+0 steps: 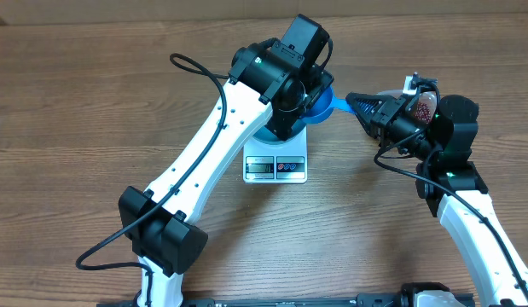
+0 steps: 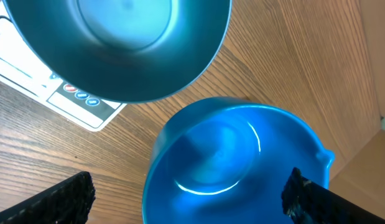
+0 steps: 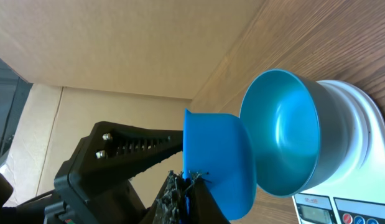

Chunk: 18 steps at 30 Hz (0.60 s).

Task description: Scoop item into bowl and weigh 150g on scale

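Observation:
The blue bowl (image 1: 270,133) stands on the white scale (image 1: 275,165), mostly hidden under my left arm in the overhead view. From both wrist views the bowl (image 2: 124,43) (image 3: 285,134) looks bare inside. Right beside its rim hangs the smaller blue scoop (image 1: 334,103) (image 2: 236,162) (image 3: 217,162), which also looks bare. My right gripper (image 1: 372,109) (image 3: 187,194) is shut on the scoop's handle. My left gripper (image 1: 310,87) (image 2: 189,200) stands wide open, one finger over the scoop and the other beside it, both apart from it. Red-brown beans (image 1: 426,107) show behind my right wrist.
The beans lie in a clear tub (image 1: 414,89) at the right, partly hidden by my right arm. The scale's display and buttons (image 1: 275,167) face the table's front edge. A cardboard wall (image 3: 117,50) stands behind the table.

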Each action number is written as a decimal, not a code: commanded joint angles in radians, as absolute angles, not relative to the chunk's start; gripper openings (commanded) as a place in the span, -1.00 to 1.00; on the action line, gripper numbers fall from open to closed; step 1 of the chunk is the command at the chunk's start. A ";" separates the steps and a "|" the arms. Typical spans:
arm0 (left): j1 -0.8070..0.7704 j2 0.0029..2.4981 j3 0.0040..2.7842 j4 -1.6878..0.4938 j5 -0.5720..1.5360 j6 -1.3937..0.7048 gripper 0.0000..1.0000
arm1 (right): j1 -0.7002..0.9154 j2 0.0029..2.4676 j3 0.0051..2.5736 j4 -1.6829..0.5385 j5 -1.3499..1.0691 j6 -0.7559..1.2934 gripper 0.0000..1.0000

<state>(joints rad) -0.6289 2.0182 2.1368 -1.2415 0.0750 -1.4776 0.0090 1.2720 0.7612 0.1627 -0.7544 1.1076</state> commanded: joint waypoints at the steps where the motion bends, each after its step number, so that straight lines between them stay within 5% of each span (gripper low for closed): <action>1: -0.631 2.025 2.201 -1.257 0.053 -1.371 0.99 | 0.011 1.270 0.780 0.165 -0.732 1.092 -0.93; 7: -0.627 2.000 2.304 -1.372 -0.090 -1.274 0.99 | 0.011 1.270 0.780 0.153 -0.704 1.092 -0.93; 18: -0.620 1.967 2.359 -1.388 -0.125 -0.522 0.99 | 0.010 1.270 0.780 0.091 -0.673 1.023 -0.92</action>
